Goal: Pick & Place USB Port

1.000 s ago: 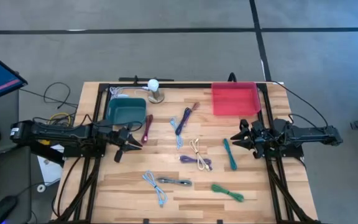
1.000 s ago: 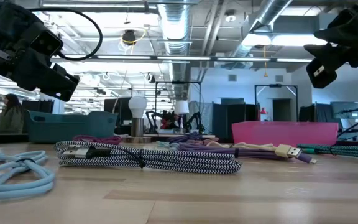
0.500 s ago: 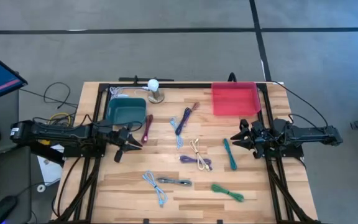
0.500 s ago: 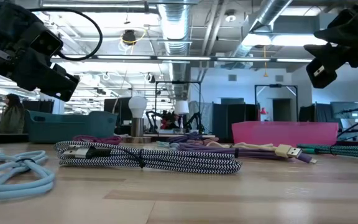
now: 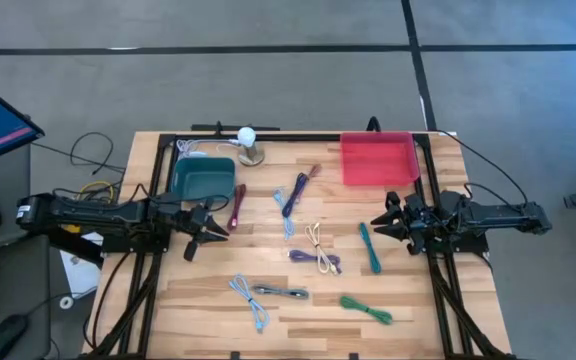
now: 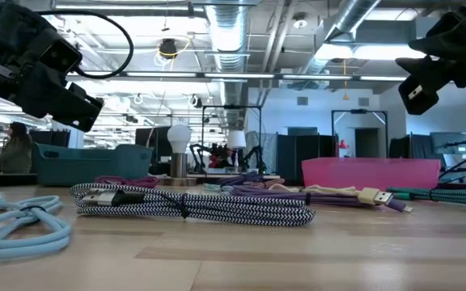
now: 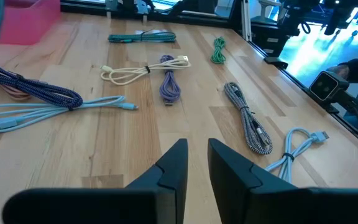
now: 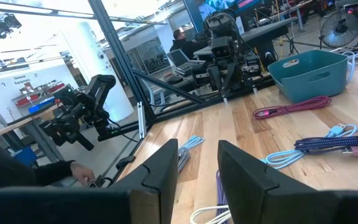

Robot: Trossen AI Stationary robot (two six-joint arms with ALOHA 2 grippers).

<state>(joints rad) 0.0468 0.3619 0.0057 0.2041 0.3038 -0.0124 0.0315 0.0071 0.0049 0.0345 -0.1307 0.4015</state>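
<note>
At the bench's left edge the left gripper [image 5: 208,234] hovers clear of the wood, its fingers [image 7: 173,167] parted by a narrow gap with nothing between them. At the right edge the right gripper [image 5: 386,226] hangs the same way, fingers [image 8: 164,167] set a little wider and likewise empty.

The cables lie in loose bundles across the bench [image 5: 418,320]: a magenta one [image 5: 237,207] just beside the left gripper, near the teal bin [image 5: 203,178]; a dark-blue one [image 5: 295,192] toward the middle of the far edge; a cream one [image 5: 316,238] and a purple one [image 5: 318,259] mid-bench; a teal one [image 5: 369,247] near the right gripper; a green one [image 5: 366,309], a grey braided one [image 5: 280,292] and a light-blue one [image 5: 249,299] along the near edge. The red tray [image 5: 376,160] sits at the far right corner. None has been picked up yet.

Risks, as I judge them: the cream and purple bundles lie overlapping, so a grasp on one could drag the other. A grip on a loose loop, not the tie, could let the bundle unravel or slip. The narrow opening of the left fingers may not straddle a bundle unless it widens first.
</note>
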